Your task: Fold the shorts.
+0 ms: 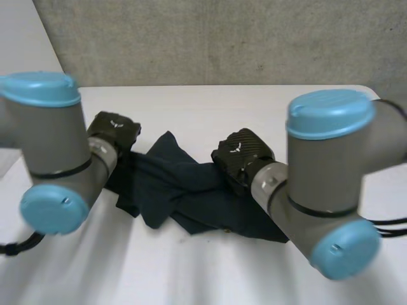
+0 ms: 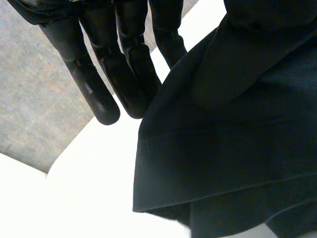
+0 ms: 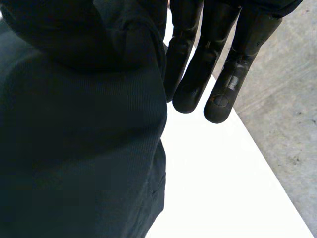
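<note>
Loosely, shorts [image 1: 184,190] in left hand [image 1: 113,132], right hand [image 1: 241,155]

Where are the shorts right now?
In the head view the dark blue shorts are bunched near the middle of the white table, between the left hand and the right hand.

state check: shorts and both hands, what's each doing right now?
shorts: not folded, crumpled, stretched between the two hands over the table.
left hand: shut on one end of the shorts, cloth bunched at its thumb side, outer fingers straight.
right hand: shut on the other end, cloth over its thumb side, outer fingers straight.
</note>
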